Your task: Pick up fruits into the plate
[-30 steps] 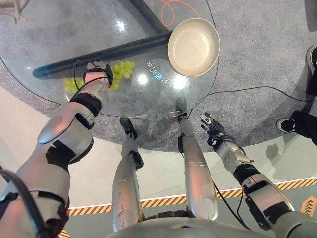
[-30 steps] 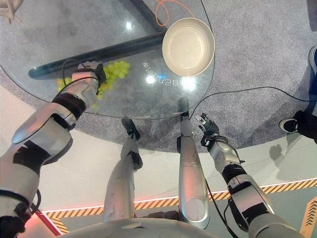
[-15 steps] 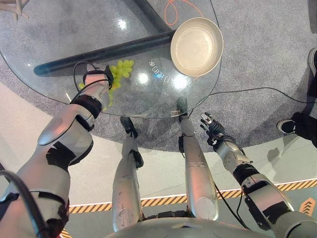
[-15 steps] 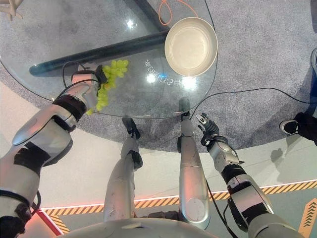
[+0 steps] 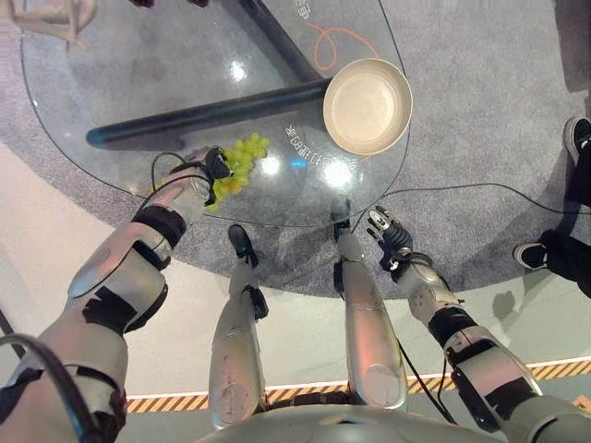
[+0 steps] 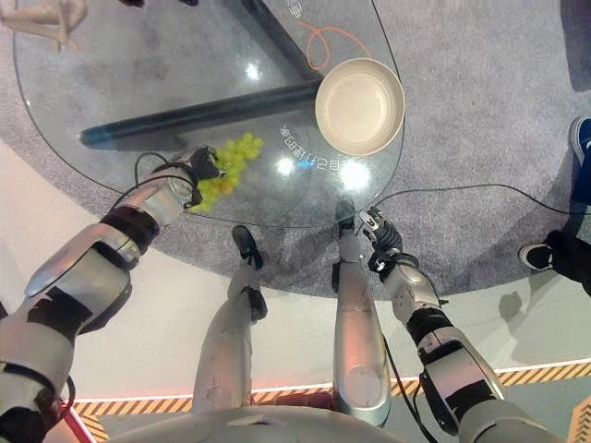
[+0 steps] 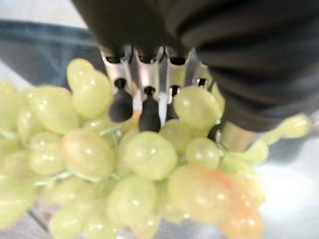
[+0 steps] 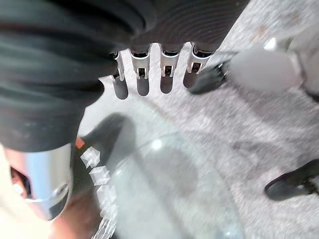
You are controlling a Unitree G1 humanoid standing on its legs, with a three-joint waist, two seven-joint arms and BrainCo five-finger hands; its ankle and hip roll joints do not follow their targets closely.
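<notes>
left hand (image 5: 199, 177) is curled round a bunch of green grapes (image 5: 238, 164), fingers (image 7: 144, 107) tucked into the cluster in the left wrist view. the bunch sits in the hand at the near edge of the round glass table (image 5: 111, 83), toward its left side; whether it hangs clear of the glass or rests on it cannot be told.

key relation: the plate (image 5: 367, 105) lies to the right of the held bunch and a little farther in, near the table's right edge, well apart from the grapes. bare glass lies between them. the bunch's long axis points roughly from the hand toward the plate. judgement: the left hand carries the fruit, so the coming move is a sweep rightward across the tabletop, then release over the plate.

right hand (image 5: 388, 235) hangs just outside the near right edge of the table, fingers straight and apart, holding nothing.

materials: grapes smooth, glossy, round, pale green with an orange blush on some; soft, loosely joined, may shed berries if squeezed. plate shallow, cream, matte, raised rim, empty. table clear glass, reflective.
</notes>
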